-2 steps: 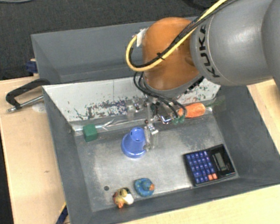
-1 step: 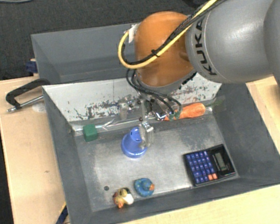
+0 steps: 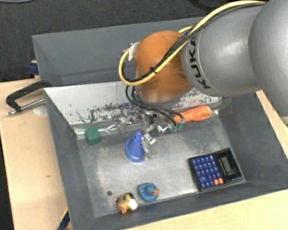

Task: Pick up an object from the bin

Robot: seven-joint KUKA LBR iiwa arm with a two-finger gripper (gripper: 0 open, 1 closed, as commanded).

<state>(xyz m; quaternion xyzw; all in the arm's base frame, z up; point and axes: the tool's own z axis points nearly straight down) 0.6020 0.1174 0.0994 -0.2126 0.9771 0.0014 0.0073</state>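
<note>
Hidden/unclear: the gripper (image 3: 149, 140) reads as a cluster of metal parts and dark wires under the wrist's orange cover (image 3: 160, 65); whether the jaws are apart or together cannot be told. A blue rounded piece (image 3: 135, 151) lies flat on the bin (image 3: 84, 50) floor near the middle, a little toward the back wall, just at the gripper's lower left. Its right edge meets the gripper's metal tip, but contact versus a small gap cannot be resolved, and the piece is not seen between the jaws. Its kind is uncertain, perhaps a cap or a scoop. The orange-handled tool (image 3: 196, 114) lies along the back of the floor with its left end passing behind the gripper, so that end is hidden. The arm (image 3: 242, 46) is cut off at the right edge of the view. Count in bin, six things: one blue rounded piece; one orange-handled tool; one green block (image 3: 92, 136) at back left; one dark calculator (image 3: 216, 169) with blue keys at front right; one small blue toy (image 3: 148, 192) and one small yellow and white toy (image 3: 126, 202), side by side at the front, well apart from the gripper. Arm pose: it enters from the right, its thick grey link lies across the bin's back right corner, the wrist is bent down toward the floor, and a yellow cable (image 3: 122, 70) loops around the orange cover.
</note>
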